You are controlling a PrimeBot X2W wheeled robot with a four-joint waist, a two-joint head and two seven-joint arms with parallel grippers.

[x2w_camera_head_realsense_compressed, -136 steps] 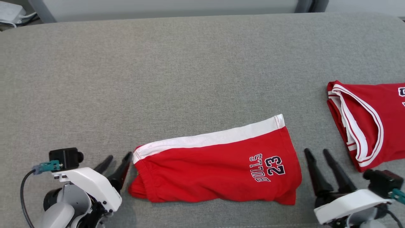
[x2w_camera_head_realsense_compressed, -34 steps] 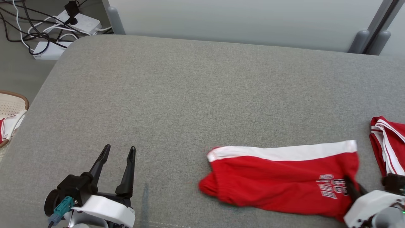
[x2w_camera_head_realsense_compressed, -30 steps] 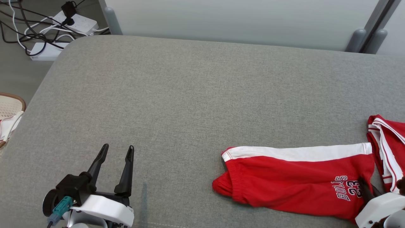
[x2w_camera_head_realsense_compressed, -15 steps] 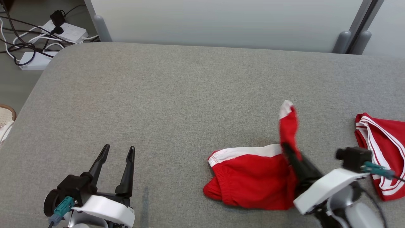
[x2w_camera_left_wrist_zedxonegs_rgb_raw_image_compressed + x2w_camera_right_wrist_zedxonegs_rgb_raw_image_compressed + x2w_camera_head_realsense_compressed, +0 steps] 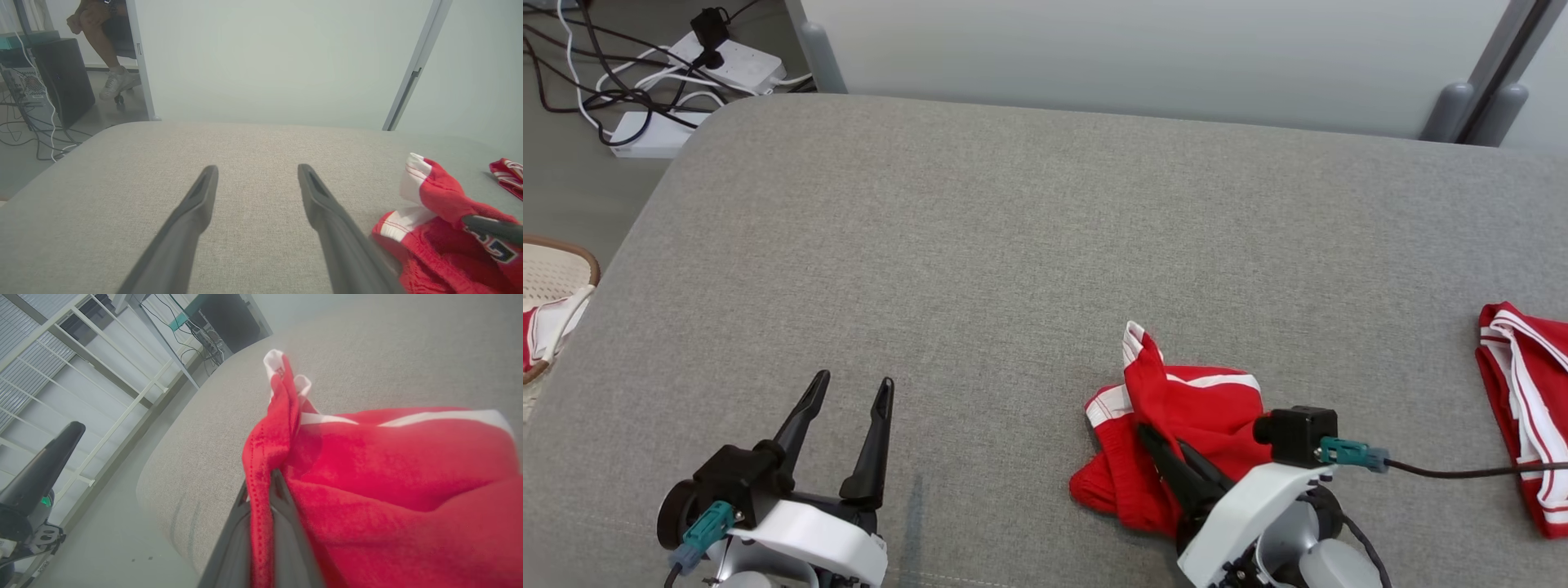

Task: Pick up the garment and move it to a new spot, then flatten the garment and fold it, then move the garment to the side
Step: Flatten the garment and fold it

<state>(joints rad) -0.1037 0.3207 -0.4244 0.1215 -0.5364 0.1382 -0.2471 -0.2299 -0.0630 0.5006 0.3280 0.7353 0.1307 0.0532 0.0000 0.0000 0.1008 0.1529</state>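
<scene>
The garment (image 5: 1196,404) is a pair of red shorts with a white stripe, bunched up on the grey padded table (image 5: 1013,245) at the front right. My right gripper (image 5: 1153,437) is shut on a red hem of it, holding that edge up and doubled leftwards over the rest, and the white-tipped corner stands up. In the right wrist view the cloth (image 5: 388,457) is pinched between the fingers (image 5: 286,539). My left gripper (image 5: 854,380) stands open and holds nothing at the front left, well apart from the shorts (image 5: 433,196).
Another red and white garment (image 5: 1523,408) lies at the table's right edge. A wicker basket (image 5: 551,261) holding cloth stands on the floor to the left. Power strips and cables (image 5: 686,73) lie beyond the far left corner. A seated person's legs (image 5: 110,49) show in the background.
My right gripper has carried the shorts' right end up and to the left, doubling the flat garment into a bunched heap. The head camera has shifted. The left gripper stays open.
</scene>
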